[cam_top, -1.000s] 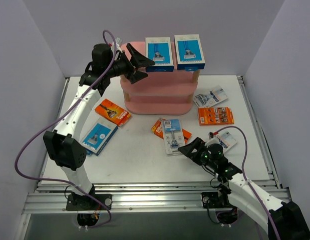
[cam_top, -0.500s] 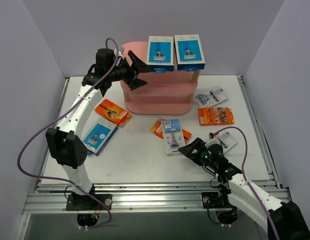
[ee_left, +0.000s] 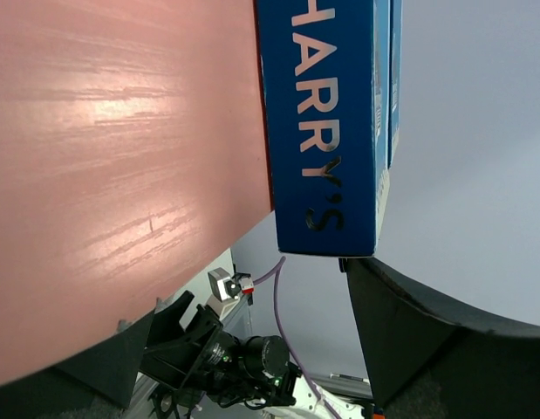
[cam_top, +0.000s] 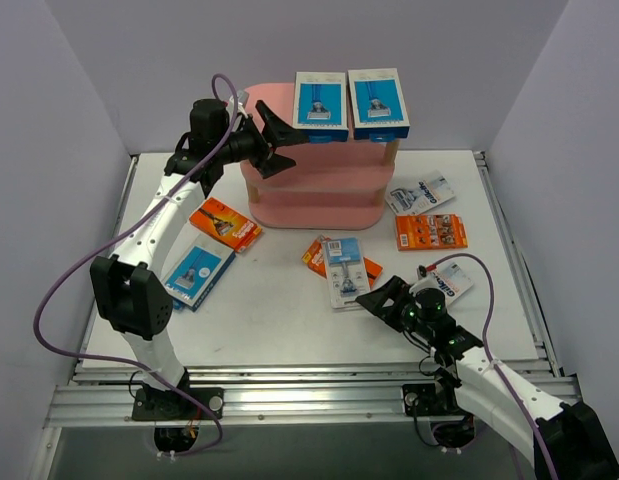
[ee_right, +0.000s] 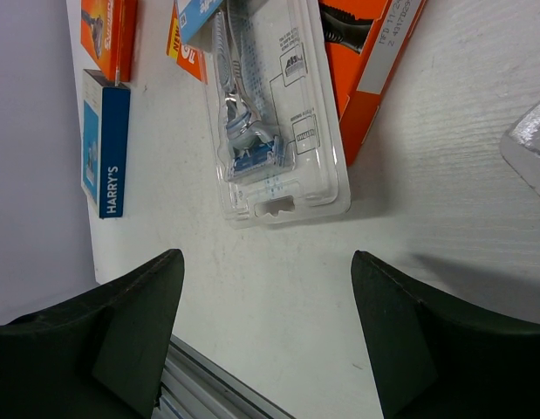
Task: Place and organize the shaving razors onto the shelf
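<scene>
Right hand (cam_top: 374,292) is released with nothing in it, low over the tabletop (cam_top: 279,320). The clear blister pack (ee_right: 274,131) lies flat just ahead of its fingers, far part resting on an orange card (ee_right: 370,61). Judgement: the pack is light and stiff enough not to fold, but the plastic shell is slick and will flex. Lying flat it offers no face to pinch, so take it across the narrow sides at the near hanger-tab end, or where it rides up on the card. Risk: the card underneath drags along, or the pack skates away. Left hand (cam_top: 299,142) is also spread wide and empty, up at the top board of the shelf (cam_top: 309,195). Two blue boxes (cam_top: 320,105) lie flat just ahead of it, side by side. The nearer one appears to overhang the board edge, so a bump could tip it off. Left on the tabletop: third blue box (cam_top: 197,272) and another orange card (cam_top: 225,222) below the left hand, one more orange card (cam_top: 430,232) and two more blister packs (cam_top: 421,192) beyond and beside the right hand. Boxes look rigid and easiest to grip across the thin edges.
</scene>
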{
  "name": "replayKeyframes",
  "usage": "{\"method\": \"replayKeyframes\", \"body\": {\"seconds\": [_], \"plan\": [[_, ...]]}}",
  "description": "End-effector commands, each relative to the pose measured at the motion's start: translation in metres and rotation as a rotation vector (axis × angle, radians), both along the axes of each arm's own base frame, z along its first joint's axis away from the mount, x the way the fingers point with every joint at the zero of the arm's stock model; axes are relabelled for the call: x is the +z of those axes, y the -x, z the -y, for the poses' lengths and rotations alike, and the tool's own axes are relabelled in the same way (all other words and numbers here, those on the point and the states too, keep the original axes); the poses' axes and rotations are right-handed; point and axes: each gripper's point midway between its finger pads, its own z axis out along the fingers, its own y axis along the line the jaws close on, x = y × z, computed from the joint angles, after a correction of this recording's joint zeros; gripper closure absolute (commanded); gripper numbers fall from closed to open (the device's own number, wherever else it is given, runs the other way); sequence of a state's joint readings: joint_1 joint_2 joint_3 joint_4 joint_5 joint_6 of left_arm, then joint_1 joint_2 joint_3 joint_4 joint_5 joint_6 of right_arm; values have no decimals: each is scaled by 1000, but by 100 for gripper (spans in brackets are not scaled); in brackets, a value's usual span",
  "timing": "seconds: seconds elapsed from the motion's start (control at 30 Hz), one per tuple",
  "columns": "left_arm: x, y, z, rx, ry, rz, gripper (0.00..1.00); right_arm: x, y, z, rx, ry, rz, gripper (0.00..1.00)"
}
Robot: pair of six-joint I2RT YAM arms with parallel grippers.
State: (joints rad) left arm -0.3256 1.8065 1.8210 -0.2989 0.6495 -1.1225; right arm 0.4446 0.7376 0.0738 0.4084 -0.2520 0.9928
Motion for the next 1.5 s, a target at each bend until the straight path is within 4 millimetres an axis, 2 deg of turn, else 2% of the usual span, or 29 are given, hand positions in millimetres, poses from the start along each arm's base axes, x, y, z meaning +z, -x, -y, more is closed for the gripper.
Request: {"method": "replayKeyframes", "body": {"seconds": [0.0,0.33,0.5,0.9,1.2,1.47], "plan": [[40,17,0,-34,45,122,6,2,-2,0,5,-3,24,27],[36,14,8,-48,45,119,6,4,0,4,-5,1,25,27],[42,15,16,-60,52,131,6,3,0,4,-4,2,25,27],[37,20,35,-86,48,123,6,-1,2,4,-2,9,18,27],[58,34,39,-111,61,170,6,-3,3,5,2,16,15,27],[79,61,31,-150,58,219,6,-4,3,5,3,17,14,27]]}}
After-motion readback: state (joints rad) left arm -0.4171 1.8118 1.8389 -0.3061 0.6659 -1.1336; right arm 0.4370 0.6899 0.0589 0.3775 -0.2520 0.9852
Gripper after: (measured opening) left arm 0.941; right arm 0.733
